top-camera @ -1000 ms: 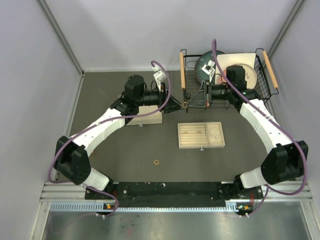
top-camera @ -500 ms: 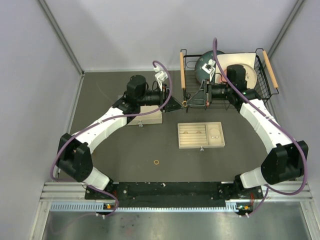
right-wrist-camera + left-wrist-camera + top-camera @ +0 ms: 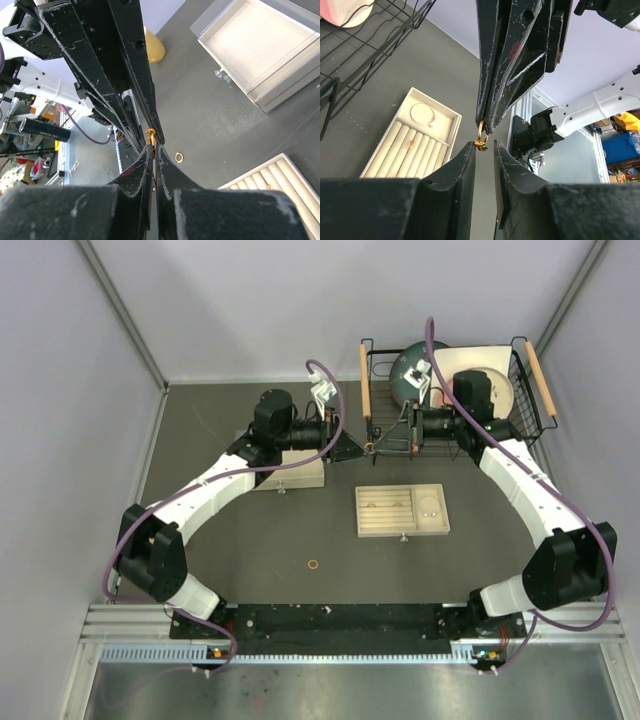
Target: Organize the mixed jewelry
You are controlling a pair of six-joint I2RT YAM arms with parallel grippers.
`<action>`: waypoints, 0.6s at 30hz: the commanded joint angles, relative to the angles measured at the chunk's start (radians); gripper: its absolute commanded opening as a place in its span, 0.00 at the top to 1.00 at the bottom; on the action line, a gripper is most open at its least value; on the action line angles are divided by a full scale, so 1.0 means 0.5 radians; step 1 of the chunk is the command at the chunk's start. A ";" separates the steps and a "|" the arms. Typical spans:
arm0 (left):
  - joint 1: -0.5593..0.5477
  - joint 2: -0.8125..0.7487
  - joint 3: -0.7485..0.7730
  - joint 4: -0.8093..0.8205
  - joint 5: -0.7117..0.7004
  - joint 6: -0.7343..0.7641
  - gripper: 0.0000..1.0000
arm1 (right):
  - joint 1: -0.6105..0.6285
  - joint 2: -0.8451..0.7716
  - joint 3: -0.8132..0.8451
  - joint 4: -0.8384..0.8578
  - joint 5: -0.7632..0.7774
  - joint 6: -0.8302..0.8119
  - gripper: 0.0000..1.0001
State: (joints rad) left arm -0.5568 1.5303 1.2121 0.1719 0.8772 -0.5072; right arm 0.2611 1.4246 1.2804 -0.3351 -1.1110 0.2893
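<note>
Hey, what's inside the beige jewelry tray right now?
A thin silver hoop lies in the tray's square compartment; two small gold pieces sit among its padded slots. The left gripper is up beyond the tray's far end.

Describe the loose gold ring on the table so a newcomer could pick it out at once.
Start at the beige slotted tray in the middle of the dark table. From its near-left corner, look toward the table's near edge: a loose gold ring lies alone on the bare tabletop. Unlike the held ring pinched in the right hand, it sits outside the tray, touching nothing else.
</note>
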 commanded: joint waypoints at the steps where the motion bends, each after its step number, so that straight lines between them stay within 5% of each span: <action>1: 0.006 -0.002 0.088 0.135 0.056 -0.038 0.76 | 0.021 -0.097 -0.033 0.072 -0.002 -0.033 1.00; 7: 0.006 0.001 0.082 0.147 0.068 -0.056 0.90 | 0.021 -0.097 -0.042 0.069 0.004 -0.039 1.00; 18: 0.006 0.032 0.098 0.209 0.102 -0.139 0.93 | 0.051 -0.103 -0.091 0.066 0.038 -0.082 1.00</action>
State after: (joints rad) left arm -0.5503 1.5475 1.2133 0.1806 0.8997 -0.5522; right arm 0.2657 1.4063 1.2514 -0.3225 -1.0996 0.2794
